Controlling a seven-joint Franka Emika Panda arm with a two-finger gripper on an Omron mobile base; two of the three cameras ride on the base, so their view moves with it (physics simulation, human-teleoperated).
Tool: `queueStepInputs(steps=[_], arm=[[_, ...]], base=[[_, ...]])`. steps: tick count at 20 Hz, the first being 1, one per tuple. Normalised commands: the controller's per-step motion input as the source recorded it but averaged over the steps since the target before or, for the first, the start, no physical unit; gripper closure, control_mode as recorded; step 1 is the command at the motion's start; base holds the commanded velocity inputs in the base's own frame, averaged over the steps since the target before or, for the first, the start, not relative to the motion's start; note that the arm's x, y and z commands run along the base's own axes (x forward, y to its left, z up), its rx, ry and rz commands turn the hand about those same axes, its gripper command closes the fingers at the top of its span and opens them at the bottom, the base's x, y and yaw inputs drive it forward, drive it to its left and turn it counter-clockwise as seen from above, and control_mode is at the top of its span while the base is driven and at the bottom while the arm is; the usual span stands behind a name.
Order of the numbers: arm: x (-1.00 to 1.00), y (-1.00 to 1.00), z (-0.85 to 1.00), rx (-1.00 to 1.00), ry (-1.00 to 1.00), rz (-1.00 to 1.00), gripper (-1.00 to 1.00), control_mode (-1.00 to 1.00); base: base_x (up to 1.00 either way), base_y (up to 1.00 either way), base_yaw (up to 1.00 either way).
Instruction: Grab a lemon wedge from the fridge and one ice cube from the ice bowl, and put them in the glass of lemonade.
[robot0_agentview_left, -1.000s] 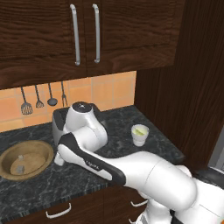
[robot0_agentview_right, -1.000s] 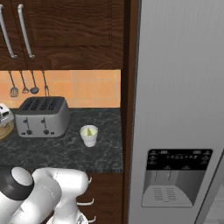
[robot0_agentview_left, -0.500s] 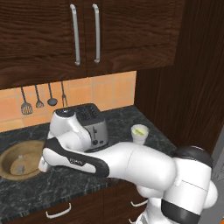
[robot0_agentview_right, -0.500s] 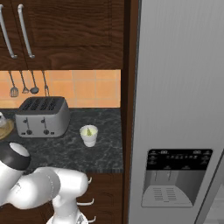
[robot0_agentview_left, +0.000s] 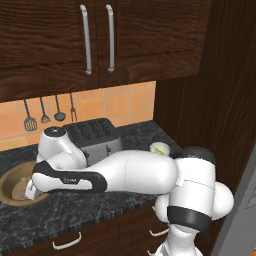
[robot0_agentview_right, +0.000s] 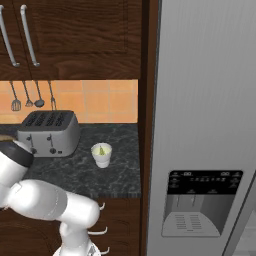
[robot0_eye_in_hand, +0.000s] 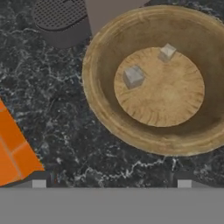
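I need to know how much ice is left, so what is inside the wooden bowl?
In the hand view, two ice cubes lie apart on the flat bottom of the ice bowl: one toward its middle, another near the edge of the floor. The bowl's right rim runs out of frame.

The bowl (robot0_eye_in_hand: 105, 109) lies open from above, its flat floor bare but for two cubes (robot0_eye_in_hand: 133, 76) set apart. The toaster (robot0_agentview_left: 95, 136) stands just beside its far rim, and wall cabinets (robot0_agentview_left: 100, 40) overhang the counter (robot0_agentview_right: 80, 172).
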Motion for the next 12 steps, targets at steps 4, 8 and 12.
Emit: queueStepInputs(steps=[4,8,12], arm=[[0.24,0.21,-0.16,0.0,0.11,0.0,-1.0,-1.0],[0.02,0.35,-0.19,0.0,0.01,0.0,-1.0,-1.0],[0.03,0.22,-0.32,0.0,-0.01,0.0,-1.0,-1.0]], base=[[0.0,0.0,0.0],[0.0,0.0,0.0],[0.0,0.0,0.0]])
